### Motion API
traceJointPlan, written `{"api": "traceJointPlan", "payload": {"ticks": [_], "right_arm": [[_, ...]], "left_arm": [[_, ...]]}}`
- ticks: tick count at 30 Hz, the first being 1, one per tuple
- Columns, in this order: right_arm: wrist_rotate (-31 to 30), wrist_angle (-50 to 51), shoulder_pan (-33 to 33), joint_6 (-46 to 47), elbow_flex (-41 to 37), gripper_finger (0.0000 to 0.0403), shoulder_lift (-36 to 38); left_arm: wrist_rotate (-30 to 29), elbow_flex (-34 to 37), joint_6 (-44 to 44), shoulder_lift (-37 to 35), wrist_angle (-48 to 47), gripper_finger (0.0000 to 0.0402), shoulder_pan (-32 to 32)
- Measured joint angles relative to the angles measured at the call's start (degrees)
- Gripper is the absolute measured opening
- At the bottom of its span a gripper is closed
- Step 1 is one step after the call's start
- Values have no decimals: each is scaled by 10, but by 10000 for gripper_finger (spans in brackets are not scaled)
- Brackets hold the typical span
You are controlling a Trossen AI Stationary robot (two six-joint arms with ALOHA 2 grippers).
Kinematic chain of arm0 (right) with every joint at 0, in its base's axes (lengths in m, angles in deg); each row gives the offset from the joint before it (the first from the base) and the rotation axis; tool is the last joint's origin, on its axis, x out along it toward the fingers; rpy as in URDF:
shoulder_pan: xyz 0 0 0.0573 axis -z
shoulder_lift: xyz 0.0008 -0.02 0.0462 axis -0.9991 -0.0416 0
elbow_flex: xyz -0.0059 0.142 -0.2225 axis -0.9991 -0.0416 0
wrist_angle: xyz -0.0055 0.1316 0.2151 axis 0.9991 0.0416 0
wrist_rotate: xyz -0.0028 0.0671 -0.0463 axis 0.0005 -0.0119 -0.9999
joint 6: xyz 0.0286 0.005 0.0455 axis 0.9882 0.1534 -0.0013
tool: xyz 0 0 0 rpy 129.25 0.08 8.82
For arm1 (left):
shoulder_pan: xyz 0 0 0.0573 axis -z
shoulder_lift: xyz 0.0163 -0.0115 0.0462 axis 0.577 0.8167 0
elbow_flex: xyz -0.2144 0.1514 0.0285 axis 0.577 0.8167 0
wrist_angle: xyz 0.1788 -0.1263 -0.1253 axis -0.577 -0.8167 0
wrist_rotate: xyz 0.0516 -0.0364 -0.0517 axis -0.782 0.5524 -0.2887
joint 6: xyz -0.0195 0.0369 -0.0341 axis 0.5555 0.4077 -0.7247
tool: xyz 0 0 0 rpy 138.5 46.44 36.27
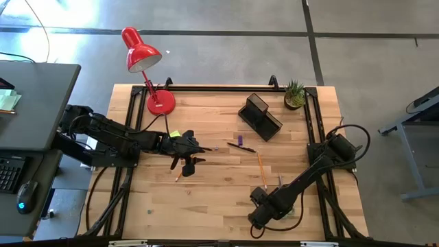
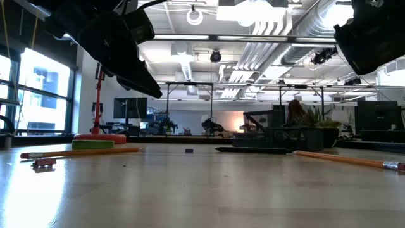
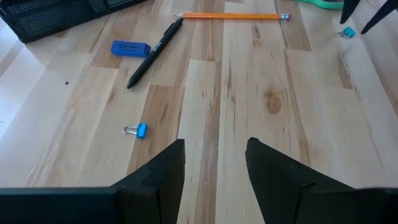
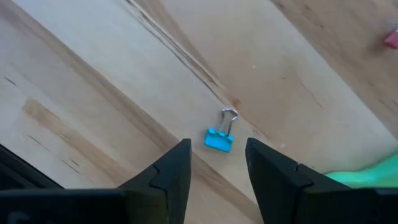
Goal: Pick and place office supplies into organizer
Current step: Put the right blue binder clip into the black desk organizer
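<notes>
The black mesh organizer (image 1: 260,115) stands at the table's far middle. Before it lie a dark pen (image 3: 155,53), a blue eraser (image 3: 130,48) and an orange pencil (image 3: 233,16). A yellow-green sticky-note block (image 1: 175,135) sits by my left gripper (image 3: 214,168), which hovers open over bare wood at the table's left. Another blue binder clip (image 3: 137,129) lies ahead of it. My right gripper (image 4: 217,165) points down near the table's front right edge, open. A small blue binder clip (image 4: 219,140) lies flat on the wood just beyond its fingertips. A green scissors handle (image 4: 373,174) shows beside it.
A red desk lamp (image 1: 147,65) stands at the far left and a small potted plant (image 1: 295,95) at the far right corner. A second pencil (image 2: 82,152) and a red clip (image 2: 44,163) lie near the left front. Black rails (image 1: 312,123) frame the table's sides.
</notes>
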Motion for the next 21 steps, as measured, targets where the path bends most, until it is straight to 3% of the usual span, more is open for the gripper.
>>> {"api": "traceJointPlan", "payload": {"ticks": [21], "right_arm": [[0, -2, -6, 2, 0, 140, -13]], "left_arm": [[0, 0, 0, 0, -1, 156, 0]]}}
